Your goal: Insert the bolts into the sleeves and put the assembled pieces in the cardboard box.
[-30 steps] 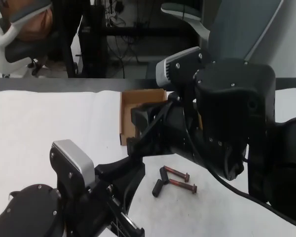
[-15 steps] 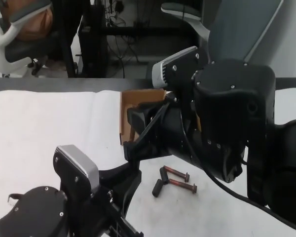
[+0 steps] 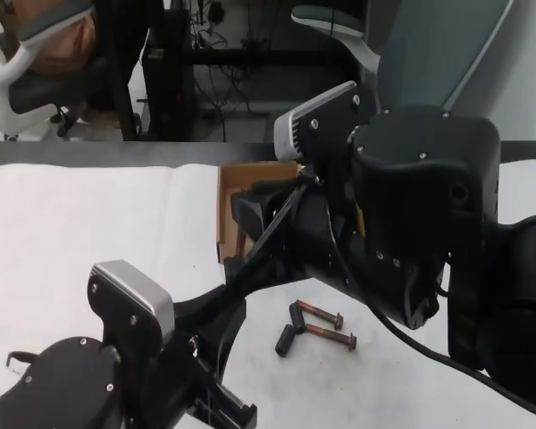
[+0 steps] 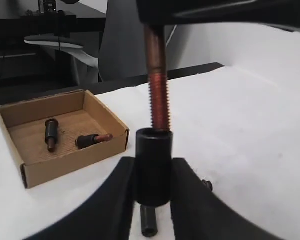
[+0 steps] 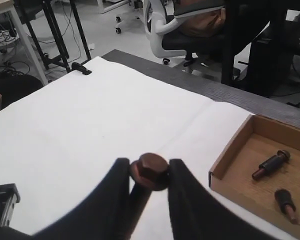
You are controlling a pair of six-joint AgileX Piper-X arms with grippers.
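Observation:
In the left wrist view my left gripper [image 4: 153,184] is shut on a black sleeve [image 4: 152,162], held upright. A copper bolt [image 4: 157,95] hangs straight above it, its threaded tip at the sleeve's mouth. My right gripper [image 5: 149,175] is shut on that bolt's hex head [image 5: 149,169]. In the high view the bolt [image 3: 240,236] is hidden by the grippers. The cardboard box [image 4: 65,165] holds two assembled pieces [image 4: 51,132] [image 4: 92,139], which also lie in the box [image 5: 230,175] in the right wrist view.
Two more bolts and two more sleeves lie on the white cloth [image 3: 89,214] in front of the box, under the arms. One black sleeve end [image 4: 149,223] shows below my left gripper. Chairs and desks stand beyond the bench's dark far edge.
The right gripper shifted slightly to the left with the bolt. The left arm's wrist moved a little beneath it. The pieces on the cloth have not moved.

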